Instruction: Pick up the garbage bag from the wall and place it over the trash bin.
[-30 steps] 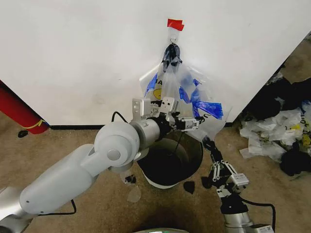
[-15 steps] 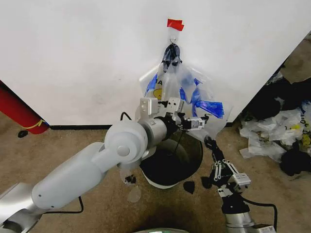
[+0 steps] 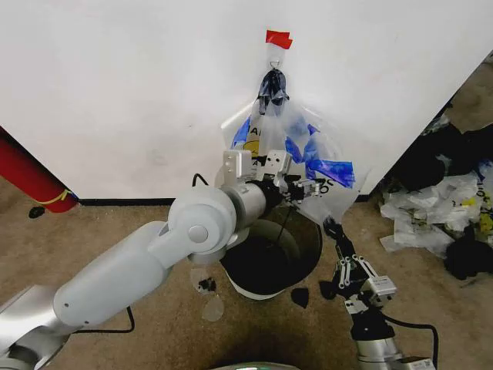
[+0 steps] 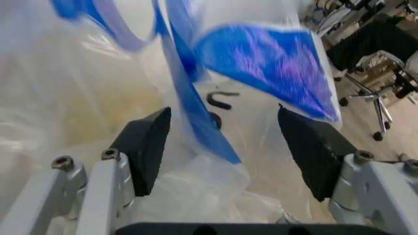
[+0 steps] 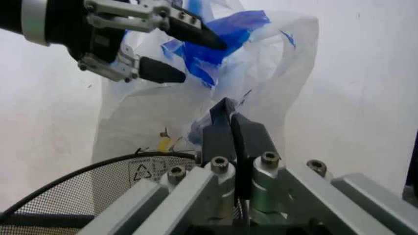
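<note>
From the head camera I saw my left gripper (image 3: 303,187) reached out over the trash bin (image 3: 269,258), its fingers spread and pushed into the lower front of the garbage bag (image 3: 296,158). The bag hung from a small hook under a strip of red tape (image 3: 278,38) on the wall (image 3: 123,92), thin and crinkled, translucent white with blue tape patches. The bin below it was round, dark and see-through, on a white base, standing on brown carpet (image 3: 115,223). My right gripper (image 3: 333,229) sat low beside the bin's rim, under the bag's bottom corner.

In the left wrist view, the two black pads (image 4: 147,147) stood wide apart, with glossy film and a blue tape strip of the bag lying between them; nothing was pinched.

In the right wrist view, the right gripper's (image 5: 230,117) black fingers were pressed together, pinching the bag's bottom corner, pointing up at the bag, with the bin's mesh-like rim (image 5: 104,169) below.
</note>
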Controlling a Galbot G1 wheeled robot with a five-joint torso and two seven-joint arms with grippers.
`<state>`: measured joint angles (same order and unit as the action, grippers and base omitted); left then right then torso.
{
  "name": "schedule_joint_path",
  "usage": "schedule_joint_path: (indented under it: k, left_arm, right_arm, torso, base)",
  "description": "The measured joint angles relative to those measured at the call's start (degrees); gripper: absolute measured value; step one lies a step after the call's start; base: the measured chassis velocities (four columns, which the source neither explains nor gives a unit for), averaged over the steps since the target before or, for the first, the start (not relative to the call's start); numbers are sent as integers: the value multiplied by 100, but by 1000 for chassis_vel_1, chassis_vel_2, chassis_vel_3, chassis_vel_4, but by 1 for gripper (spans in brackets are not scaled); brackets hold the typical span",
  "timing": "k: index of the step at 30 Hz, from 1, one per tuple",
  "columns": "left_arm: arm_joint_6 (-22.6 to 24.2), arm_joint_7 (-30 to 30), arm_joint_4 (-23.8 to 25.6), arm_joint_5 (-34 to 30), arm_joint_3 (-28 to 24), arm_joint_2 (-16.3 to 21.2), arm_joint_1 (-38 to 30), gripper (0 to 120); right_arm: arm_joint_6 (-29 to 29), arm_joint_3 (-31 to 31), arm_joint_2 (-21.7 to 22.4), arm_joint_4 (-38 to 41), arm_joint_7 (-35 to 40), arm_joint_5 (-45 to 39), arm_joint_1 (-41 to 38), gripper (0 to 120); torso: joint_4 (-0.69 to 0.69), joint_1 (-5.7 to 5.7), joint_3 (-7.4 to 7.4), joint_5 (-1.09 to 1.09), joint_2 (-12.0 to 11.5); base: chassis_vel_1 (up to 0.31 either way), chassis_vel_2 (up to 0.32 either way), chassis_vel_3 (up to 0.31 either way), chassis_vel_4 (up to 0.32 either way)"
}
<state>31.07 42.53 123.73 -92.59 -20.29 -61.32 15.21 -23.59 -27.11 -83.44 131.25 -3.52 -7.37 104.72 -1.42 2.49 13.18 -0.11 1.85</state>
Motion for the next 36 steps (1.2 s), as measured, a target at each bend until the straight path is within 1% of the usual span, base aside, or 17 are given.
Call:
schedule_joint_path:
  k: [5, 6, 7, 9, 10, 14, 15, 19, 22, 26, 28, 29, 31, 32, 33, 35, 36]
  left_arm:
    - [-19, 39, -76, 1, -26, 6, 9, 50]
    - [-32, 37, -81, 1, -22, 17, 10, 45]
    - [-32, 37, -81, 1, -22, 17, 10, 45]
    - [-56, 33, -82, 1, -16, 29, 17, 36]
    - [-61, 33, -81, 1, -15, 33, 21, 34]
    - [-124, 28, -12, 77, -22, 18, 128, 15]
    - [-124, 28, -12, 77, -22, 18, 128, 15]
    - [-295, 17, -4, 143, 83, -17, 203, 1]
    - [-365, 5, 17, 144, 138, 10, 200, 0]
    - [-433, -90, 191, 156, 317, 158, 264, 0]
    - [-447, -102, 300, 160, 426, 258, 352, 0]
    - [-447, -102, 300, 160, 426, 258, 352, 0]
    - [-459, -110, 417, 160, 558, 384, 449, 0]
    - [-465, -112, 456, 160, 601, 422, 489, 0]
    - [-471, -115, 503, 160, 655, 464, 541, 0]
    - [-483, -124, 618, 160, 800, 549, 701, 0]
    - [-483, -124, 618, 160, 800, 549, 701, 0]
  right_arm:
    - [-9, -30, 6, 24, 2, -30, 20, 0]
    - [-12, -31, 7, 24, 2, -37, 20, 0]
    - [-12, -31, 7, 24, 2, -37, 20, 0]
    - [-12, -29, 5, 24, 3, -44, 12, 0]
    - [-12, -26, 4, 24, 3, -44, 8, 0]
    - [-6, 16, -32, 18, 5, -31, -14, 0]
    - [-6, 16, -32, 18, 5, -31, -14, 0]
    - [-4, 31, -56, 24, 6, -18, -7, 0]
    - [-1, 30, -47, 42, 7, -17, -3, 0]
    - [18, 27, -22, 116, 0, -4, 20, 0]
    - [26, 28, 16, 207, -1, 25, 66, 7]
    - [26, 28, 16, 207, -1, 25, 66, 7]
    - [28, -3, 115, 350, -33, 31, 153, 15]
    - [30, -29, 151, 399, -77, 26, 184, 16]
    - [49, -93, 197, 463, -199, -2, 231, 22]
    - [133, -345, 260, 655, -710, -174, 345, 32]
    - [133, -345, 260, 655, -710, -174, 345, 32]
  torso:
    - [2, 0, 0, -1, 0]
    - [2, 0, 0, -1, 0]
    - [2, 0, 0, -1, 0]
    - [1, 0, 0, -1, 0]
    - [1, 0, 0, -1, 0]
    - [2, 0, 0, -1, 0]
    - [2, 0, 0, -1, 0]
    - [1, 0, 0, -1, 0]
    - [2, 0, 0, -1, 0]
    - [1, 0, 0, -1, 0]
    - [1, 0, 0, -1, 0]
    - [1, 0, 0, -1, 0]
    - [1, 0, 0, -1, 0]
    - [1, 0, 0, -1, 0]
    - [2, 0, 0, -1, 0]
    - [1, 0, 0, -1, 0]
    - [1, 0, 0, -1, 0]
  base:
    - [0, 0, 0, 0]
    - [0, 0, 0, 0]
    - [0, 0, 0, 0]
    - [0, 0, 0, 0]
    - [0, 0, 0, 0]
    - [0, 0, 0, 0]
    - [0, 0, 0, 0]
    - [0, 0, 0, 0]
    - [0, 0, 0, 0]
    - [0, 0, 0, 0]
    - [0, 0, 0, 0]
    - [0, 0, 0, 0]
    - [0, 0, 0, 0]
    - [0, 0, 0, 0]
    - [0, 0, 0, 0]
    - [0, 0, 0, 0]
    - [0, 0, 0, 0]
